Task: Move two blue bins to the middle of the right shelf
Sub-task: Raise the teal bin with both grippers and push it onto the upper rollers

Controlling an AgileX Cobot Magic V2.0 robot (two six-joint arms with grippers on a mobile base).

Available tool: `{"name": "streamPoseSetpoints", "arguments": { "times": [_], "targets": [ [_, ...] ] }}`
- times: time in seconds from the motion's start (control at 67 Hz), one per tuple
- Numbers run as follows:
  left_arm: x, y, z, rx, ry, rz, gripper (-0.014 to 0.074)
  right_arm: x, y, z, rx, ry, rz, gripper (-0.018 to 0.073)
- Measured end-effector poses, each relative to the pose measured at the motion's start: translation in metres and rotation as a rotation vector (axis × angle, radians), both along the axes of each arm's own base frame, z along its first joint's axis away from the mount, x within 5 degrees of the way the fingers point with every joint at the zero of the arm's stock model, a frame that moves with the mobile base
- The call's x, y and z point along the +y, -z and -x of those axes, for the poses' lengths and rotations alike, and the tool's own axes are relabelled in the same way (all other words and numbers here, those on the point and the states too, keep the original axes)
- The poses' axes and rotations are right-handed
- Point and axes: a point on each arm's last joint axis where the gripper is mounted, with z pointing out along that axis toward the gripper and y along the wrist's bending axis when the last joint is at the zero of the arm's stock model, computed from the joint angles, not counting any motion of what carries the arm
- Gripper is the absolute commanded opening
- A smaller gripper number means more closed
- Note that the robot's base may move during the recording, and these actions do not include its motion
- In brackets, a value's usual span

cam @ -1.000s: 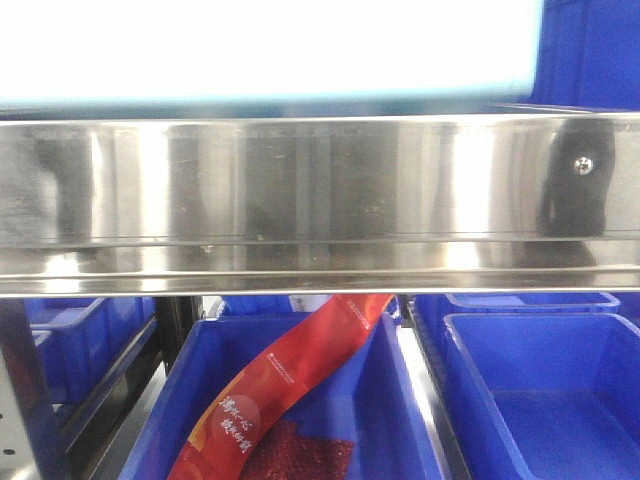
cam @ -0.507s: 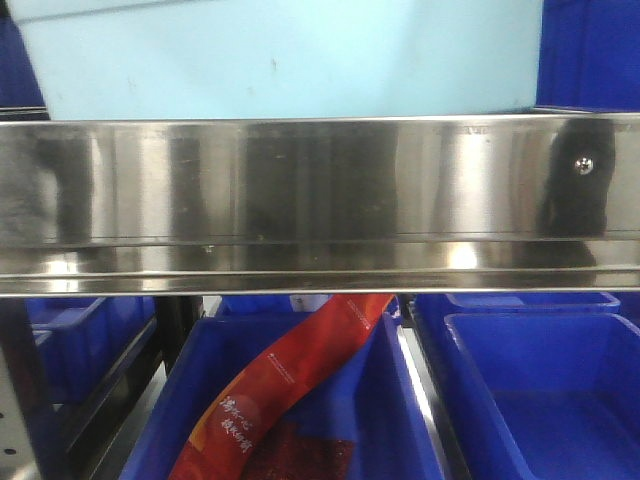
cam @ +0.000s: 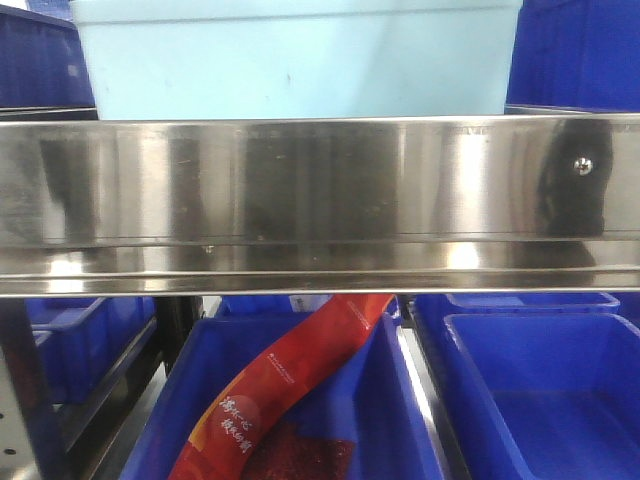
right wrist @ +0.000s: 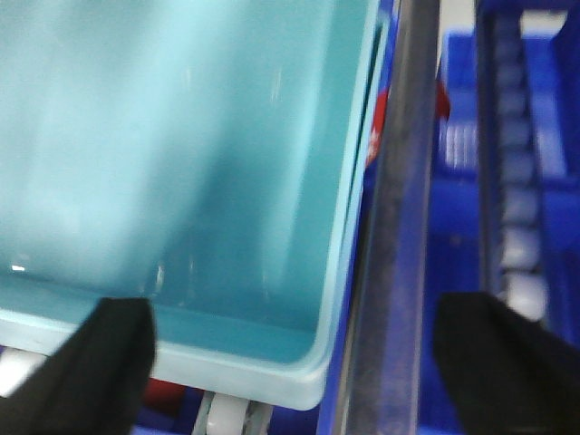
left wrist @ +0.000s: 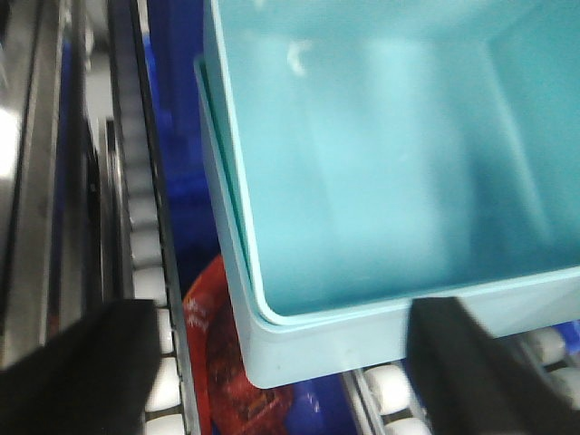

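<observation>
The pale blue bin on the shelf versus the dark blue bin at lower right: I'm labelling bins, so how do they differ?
The pale blue bin is light sky-blue; the dark blue bin is deep royal blue. The pale one sits above the steel front rail, the dark one on the tier below it. In the front view the pale one shows its outer wall, the dark one its open inside. Both are rectangular plastic tubs with a rim.
</observation>
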Motion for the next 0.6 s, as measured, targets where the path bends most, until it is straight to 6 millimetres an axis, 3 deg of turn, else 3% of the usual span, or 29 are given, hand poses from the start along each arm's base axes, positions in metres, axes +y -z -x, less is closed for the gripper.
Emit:
{"name": "streamPoseSetpoints", "arguments": {
  "times": [0.149,0.209,0.313,0.388,0.597],
  "targets": [
    [0.012,-0.021,0.029,-0.095,-0.009,-0.003,0.0013,-0.015,-0.025,0.024,-0.098,0.012,0.014,-0.0052],
    [0.018,-0.026,0.042,-0.136,-0.017,-0.013,-0.0087,-0.022,-0.033,0.034,-0.130,0.019,0.025,-0.0167],
    [0.028,-0.025,0.062,-0.198,-0.036,-0.040,-0.0111,-0.035,-0.039,0.054,-0.179,0.033,0.055,-0.0160],
    [0.034,-0.014,0.075,-0.206,-0.044,-0.051,-0.0111,-0.042,-0.032,0.066,-0.186,0.038,0.076,-0.0160],
    [0.046,0.036,0.096,-0.184,-0.096,-0.038,-0.0111,-0.053,0.011,0.092,-0.180,0.021,0.097,-0.0160]
  ]
}}
